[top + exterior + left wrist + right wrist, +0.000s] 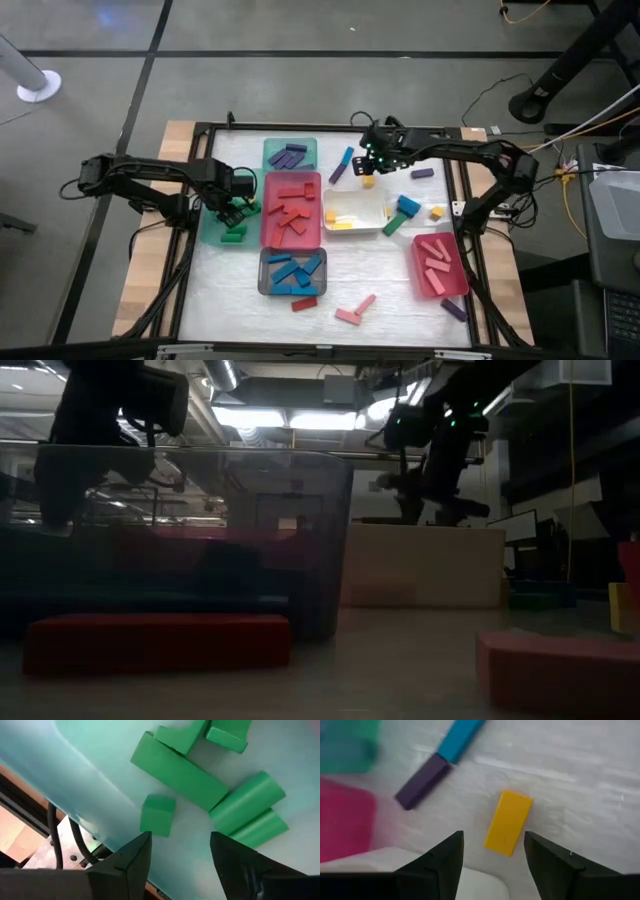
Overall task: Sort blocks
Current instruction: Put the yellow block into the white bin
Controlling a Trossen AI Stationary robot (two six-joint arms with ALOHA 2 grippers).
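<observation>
My left gripper [180,840] hangs open, pointing down over the green tray [212,232], with nothing between its fingers. Below it several green blocks lie on the tray floor: a small cube [157,815], a long bar [179,770] and round pieces [247,800]. My right gripper [494,837] stands open above a yellow block [508,822] that lies flat on the table just beyond the white tray [355,198]. Its fingers are on either side of the block, clear of it. A purple bar [422,781] and a blue bar [460,740] lie end to end nearby.
More trays stand mid-table: teal with purple blocks [290,153], red [291,208], grey with blue blocks [292,271]; a pink [439,265] one stands at the right edge. Loose blocks lie about: purple [422,173], blue [408,207], green [394,226], yellow [437,212], red [304,303], pink [356,311].
</observation>
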